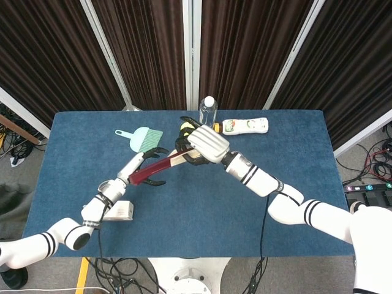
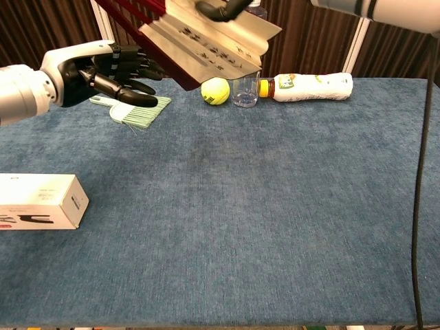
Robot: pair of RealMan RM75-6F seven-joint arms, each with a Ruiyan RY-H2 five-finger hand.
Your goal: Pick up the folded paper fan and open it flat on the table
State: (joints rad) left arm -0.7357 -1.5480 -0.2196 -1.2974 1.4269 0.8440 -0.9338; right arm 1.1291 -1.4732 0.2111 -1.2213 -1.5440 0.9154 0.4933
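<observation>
My right hand [image 1: 205,146] grips the paper fan [image 1: 156,168] above the table's back middle. The fan's dark red ribs point toward my left side, and its beige printed paper [image 2: 213,41] is partly spread in the chest view. Only the right hand's dark fingers [image 2: 220,8] show at that view's top edge. My left hand [image 1: 147,166] is raised at the fan's red end, its fingers [image 2: 127,65] spread below the ribs. No grasp by the left hand shows.
A white box [image 1: 116,210] lies at the front left of the blue table [image 1: 294,184]. Along the back are a green hand brush [image 2: 137,110], a yellow ball [image 2: 215,90], an upright clear bottle [image 1: 207,110] and a lying white bottle [image 1: 245,125].
</observation>
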